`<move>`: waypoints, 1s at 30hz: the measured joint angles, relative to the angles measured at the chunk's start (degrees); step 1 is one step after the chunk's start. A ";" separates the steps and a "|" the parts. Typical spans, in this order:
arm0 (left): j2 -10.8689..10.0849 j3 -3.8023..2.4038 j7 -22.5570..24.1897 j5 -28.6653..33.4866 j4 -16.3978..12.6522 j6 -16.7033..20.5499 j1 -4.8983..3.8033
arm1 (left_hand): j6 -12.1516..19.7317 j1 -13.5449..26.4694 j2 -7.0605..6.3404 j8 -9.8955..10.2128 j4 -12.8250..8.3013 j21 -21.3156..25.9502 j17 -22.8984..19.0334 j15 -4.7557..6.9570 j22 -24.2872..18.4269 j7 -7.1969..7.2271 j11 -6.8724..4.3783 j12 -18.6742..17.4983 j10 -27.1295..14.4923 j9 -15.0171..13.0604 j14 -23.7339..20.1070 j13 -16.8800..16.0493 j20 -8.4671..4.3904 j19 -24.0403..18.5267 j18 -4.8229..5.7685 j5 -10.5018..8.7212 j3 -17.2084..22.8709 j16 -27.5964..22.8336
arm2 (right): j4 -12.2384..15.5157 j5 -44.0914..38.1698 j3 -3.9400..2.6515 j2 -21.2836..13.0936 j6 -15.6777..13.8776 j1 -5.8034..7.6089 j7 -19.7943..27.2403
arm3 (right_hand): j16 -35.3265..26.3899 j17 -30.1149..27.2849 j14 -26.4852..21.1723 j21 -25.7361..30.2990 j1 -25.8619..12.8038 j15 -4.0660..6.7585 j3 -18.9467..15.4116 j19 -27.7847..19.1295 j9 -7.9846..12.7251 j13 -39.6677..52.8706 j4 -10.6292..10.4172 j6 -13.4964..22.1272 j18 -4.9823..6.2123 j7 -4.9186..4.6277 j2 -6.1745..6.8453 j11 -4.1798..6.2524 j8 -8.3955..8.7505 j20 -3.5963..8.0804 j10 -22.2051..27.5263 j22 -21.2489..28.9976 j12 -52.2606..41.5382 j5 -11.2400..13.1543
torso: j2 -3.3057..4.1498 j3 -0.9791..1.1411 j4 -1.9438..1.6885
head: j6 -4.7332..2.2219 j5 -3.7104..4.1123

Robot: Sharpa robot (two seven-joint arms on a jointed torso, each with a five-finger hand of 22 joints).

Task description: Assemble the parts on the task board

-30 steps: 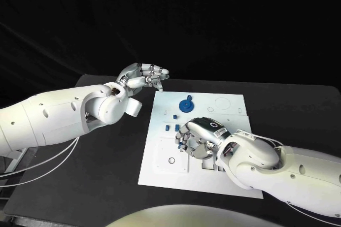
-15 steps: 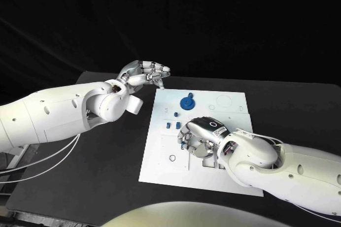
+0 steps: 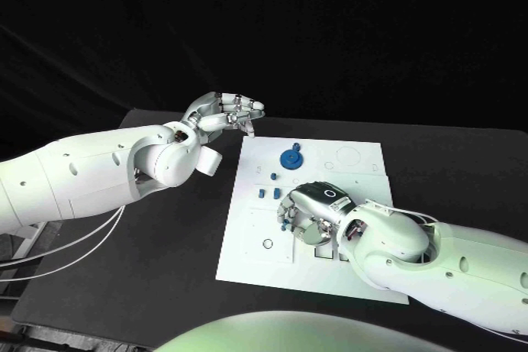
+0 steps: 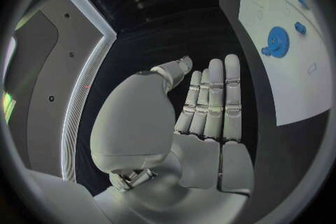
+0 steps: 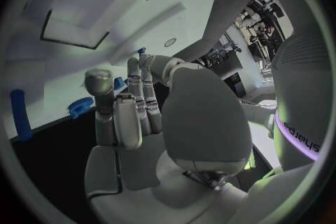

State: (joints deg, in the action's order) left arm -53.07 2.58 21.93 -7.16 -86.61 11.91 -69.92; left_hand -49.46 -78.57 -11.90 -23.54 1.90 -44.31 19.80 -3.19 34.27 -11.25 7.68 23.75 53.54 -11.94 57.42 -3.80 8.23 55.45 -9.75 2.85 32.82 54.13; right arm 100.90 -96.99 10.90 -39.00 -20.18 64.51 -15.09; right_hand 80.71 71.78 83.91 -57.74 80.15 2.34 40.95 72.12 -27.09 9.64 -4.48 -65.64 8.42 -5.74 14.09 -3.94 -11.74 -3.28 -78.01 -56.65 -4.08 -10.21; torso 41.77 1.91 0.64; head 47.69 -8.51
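R robot hand (image 3: 311, 212), fingers curled over small blue parts (image 3: 264, 193) mid-frame, grasp cannot be told; part should be pinched squarely. L robot hand (image 3: 226, 112) held partly open, empty.

Surfaces and finishes, as seen

Task board (image 3: 248, 249): white, smooth, matt plate. Gear-shaped part (image 3: 291, 158): blue plastic-looking. Table (image 3: 132, 291): black, matt. Arms (image 3: 77, 176): glossy white shells. Left hand (image 4: 210, 101) and right hand (image 3: 311, 212): silvery, satin metal-look.

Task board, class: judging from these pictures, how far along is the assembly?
Looks partway: a blue gear sits on the task board. In hand: the right hand is down over the board's middle with a small blue part at its fingertips; whether it grips it is unclear. Left: small blue pieces lie loose, and the left hand hovers off the board, holding nothing.
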 measured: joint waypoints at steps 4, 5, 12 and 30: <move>-0.07 0.00 -0.02 -0.02 -0.05 -0.01 0.00 | 0.00 0.00 0.00 0.00 0.00 0.00 0.00 0.00 0.00 0.00 0.20 0.00 -0.20 0.00 0.00 0.00 0.00 0.00 0.00 0.00 0.00 0.00 | -0.15 -0.27 -0.02 0.18 0.10 -0.18 -0.12 | 0.00 0.00 0.01 0.00 0.00 -0.01 0.00 0.00 0.01 0.00 0.00 -0.03 0.00 -0.04 0.00 0.06 0.00 0.00 0.06 0.00 0.01 0.00 | 0.03 0.01 0.00 | 0.13 -0.12; -0.08 0.00 -0.03 -0.03 -0.05 -0.01 0.00 | 0.00 0.00 0.00 0.00 0.00 0.00 0.00 0.00 0.00 0.00 0.20 0.00 -0.20 0.00 0.00 0.00 0.00 0.00 0.00 0.00 0.00 0.00 | -0.18 -0.33 -0.04 0.24 0.11 -0.21 -0.15 | 0.00 0.00 0.01 0.00 0.00 -0.01 0.01 0.00 0.03 0.00 0.01 -0.04 0.00 -0.05 0.00 -0.01 0.00 0.00 -0.01 0.00 0.01 0.00 | 0.04 0.01 0.00 | 0.15 -0.16; -0.15 0.00 -0.07 -0.08 -0.08 -0.01 0.00 | 0.00 0.00 0.00 0.00 0.00 0.00 0.00 0.00 0.00 0.00 0.20 0.00 -0.20 0.00 0.00 0.00 0.00 0.00 0.00 0.00 0.00 0.00 | -0.34 -0.75 -0.13 0.54 0.30 -0.49 -0.46 | 0.00 -0.01 0.05 0.00 0.00 -0.05 0.71 0.00 -0.02 -0.05 0.72 -0.11 0.00 -0.12 0.01 -0.12 0.03 0.00 -0.12 0.01 0.17 0.00 | 0.02 0.04 0.00 | 0.33 -0.31; -0.21 0.00 -0.17 -0.26 0.46 -0.03 0.00 | 0.00 0.00 0.00 0.00 0.00 0.22 0.01 0.00 -0.05 0.00 0.20 0.00 -0.20 0.00 0.00 0.01 0.00 0.00 0.00 0.00 0.00 0.00 | -0.16 -0.93 -0.03 0.62 2.10 -0.65 -0.48 | 0.00 -0.58 0.09 1.40 -4.27 -0.08 -3.41 -0.54 -1.41 0.69 0.24 1.04 0.00 -0.05 0.80 2.10 -0.69 -0.30 -1.73 0.71 0.16 -0.11 | -0.04 0.00 0.04 | 0.21 -0.08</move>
State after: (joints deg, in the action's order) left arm -53.29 2.59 21.76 -7.42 -86.15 11.87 -69.91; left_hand -49.46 -78.57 -11.90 -23.54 1.90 -44.09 19.81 -3.19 34.22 -11.24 7.88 23.75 53.35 -11.94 57.42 -3.80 8.23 55.45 -9.75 2.85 32.82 54.13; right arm 100.75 -97.92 10.88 -38.37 -18.08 63.87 -15.58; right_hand 80.70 71.20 84.01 -56.34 75.88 2.25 37.54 71.58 -28.51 10.33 -4.23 -64.60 8.42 -5.79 14.89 -1.84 -12.43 -3.58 -79.74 -55.95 -3.92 -10.32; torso 41.73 1.91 0.69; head 47.90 -8.59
